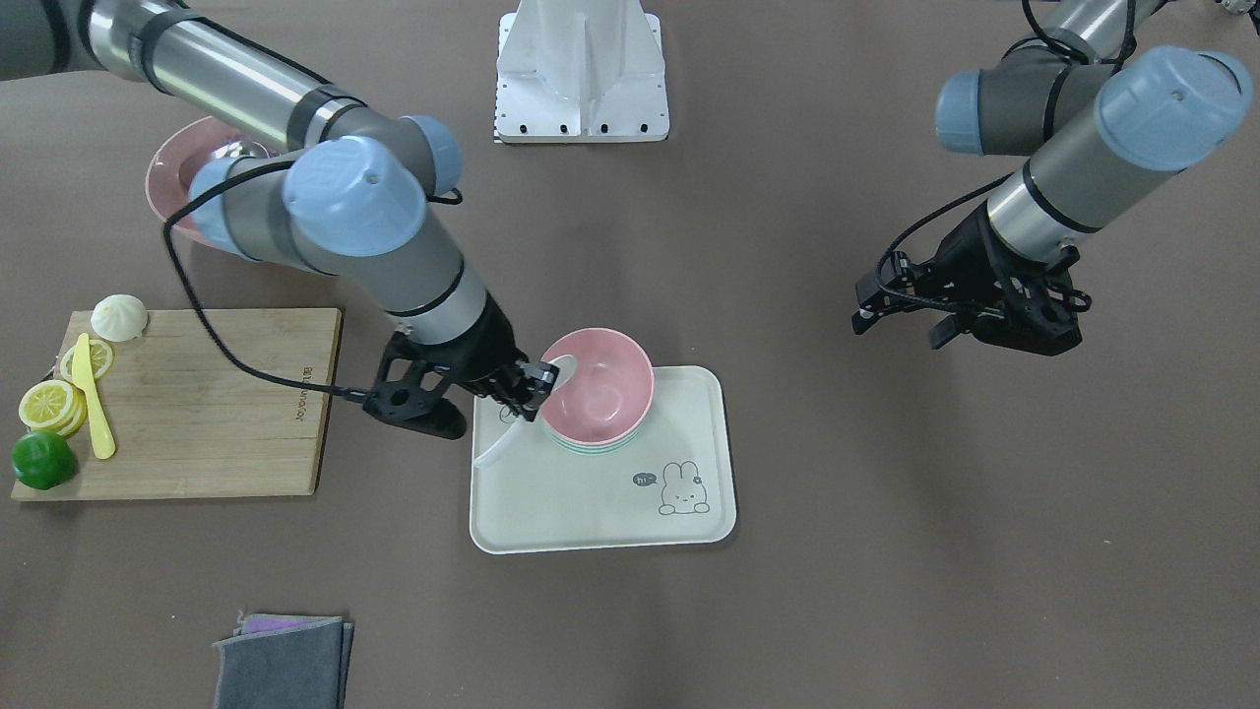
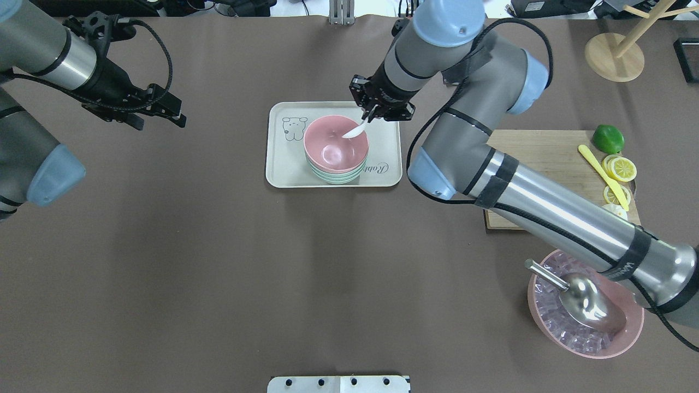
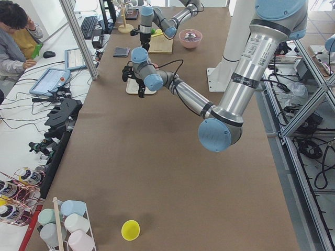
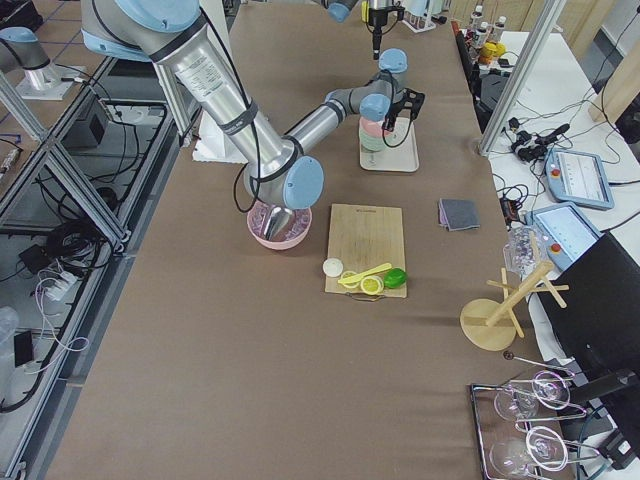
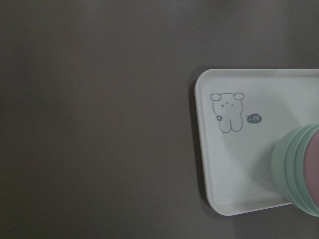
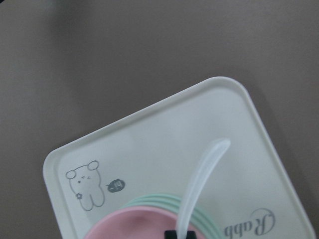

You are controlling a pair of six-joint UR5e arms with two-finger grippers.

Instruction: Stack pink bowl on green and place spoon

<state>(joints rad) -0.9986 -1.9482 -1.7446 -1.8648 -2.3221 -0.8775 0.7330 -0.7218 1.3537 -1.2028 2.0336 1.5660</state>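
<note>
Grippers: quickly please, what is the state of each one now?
Left gripper: open, holding nothing.
Right gripper: closed on the white plastic spoon.

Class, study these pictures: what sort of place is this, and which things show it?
Probably a robotics lab: a left arm and right arm work at one table, an operator sits alongside with a tablet, aluminium framing stands around.

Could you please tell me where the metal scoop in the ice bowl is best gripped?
Grip the metal scoop by its thin handle, which juts past the rim of the ice bowl; coming from above, jaws across it, seems best.
</note>
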